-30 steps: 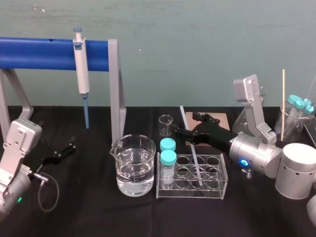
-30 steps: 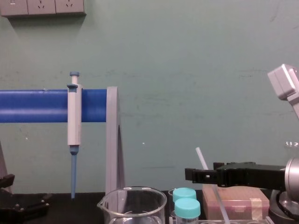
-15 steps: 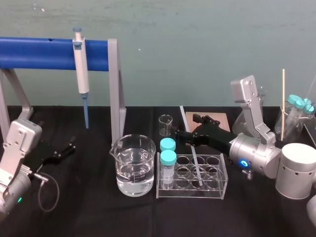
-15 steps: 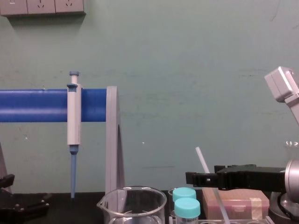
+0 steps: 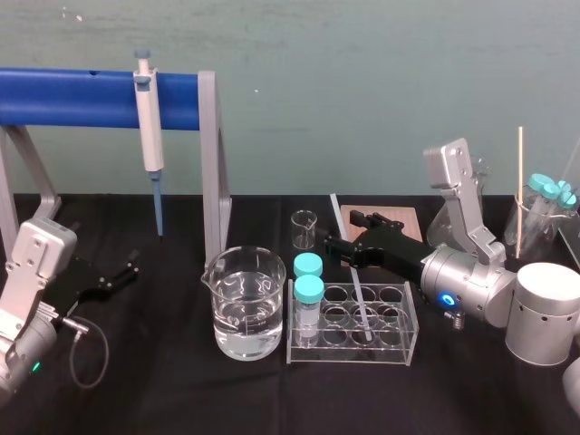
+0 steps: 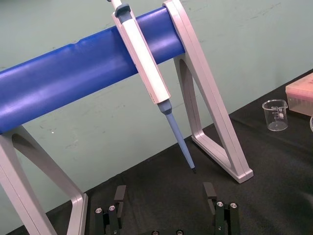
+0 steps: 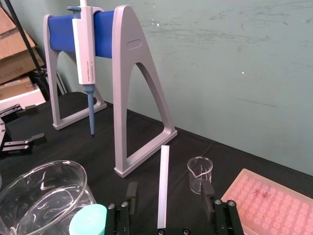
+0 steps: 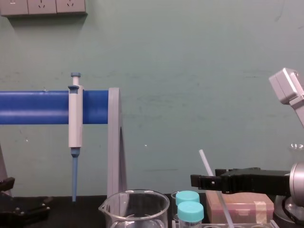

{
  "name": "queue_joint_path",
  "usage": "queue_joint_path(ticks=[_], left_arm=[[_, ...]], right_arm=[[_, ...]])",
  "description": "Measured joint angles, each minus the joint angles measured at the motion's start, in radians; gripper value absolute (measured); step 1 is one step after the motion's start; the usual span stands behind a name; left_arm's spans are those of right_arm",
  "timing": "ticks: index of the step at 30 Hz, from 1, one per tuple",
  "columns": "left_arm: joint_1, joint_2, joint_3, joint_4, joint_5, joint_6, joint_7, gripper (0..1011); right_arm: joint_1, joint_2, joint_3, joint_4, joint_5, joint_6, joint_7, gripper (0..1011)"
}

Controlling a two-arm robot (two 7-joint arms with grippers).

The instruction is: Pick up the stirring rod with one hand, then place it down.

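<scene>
The stirring rod is a thin translucent-white stick leaning in the clear test tube rack, its top tilted back toward the wall. My right gripper reaches in from the right and straddles the rod's upper part. In the right wrist view the rod runs up the middle between the two black fingers, with a gap on each side, so the gripper is open. From the chest view the rod crosses just behind the gripper's near finger. My left gripper rests open at the table's left.
A water-filled beaker and two teal-capped tubes stand just left of the rod. A small beaker and a pink box lie behind. The pipette hangs on the blue stand. A white cylinder and glassware crowd the right.
My right gripper has sunk a little and settled around the rod. The rod still leans in the rack and the left arm has not moved.
</scene>
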Motion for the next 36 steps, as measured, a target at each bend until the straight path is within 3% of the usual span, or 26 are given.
queue_joint_path(ticks=[23,36], left_arm=[[0.0,0.0,0.0,0.0,0.0,0.0,0.0,1000],[0.0,0.0,0.0,0.0,0.0,0.0,0.0,1000]], right_arm=[[0.001,0.0,0.0,0.001,0.002,0.0,-0.001,114],[-0.014,-0.006,0.018,-0.01,0.013,-0.024,0.006,73]])
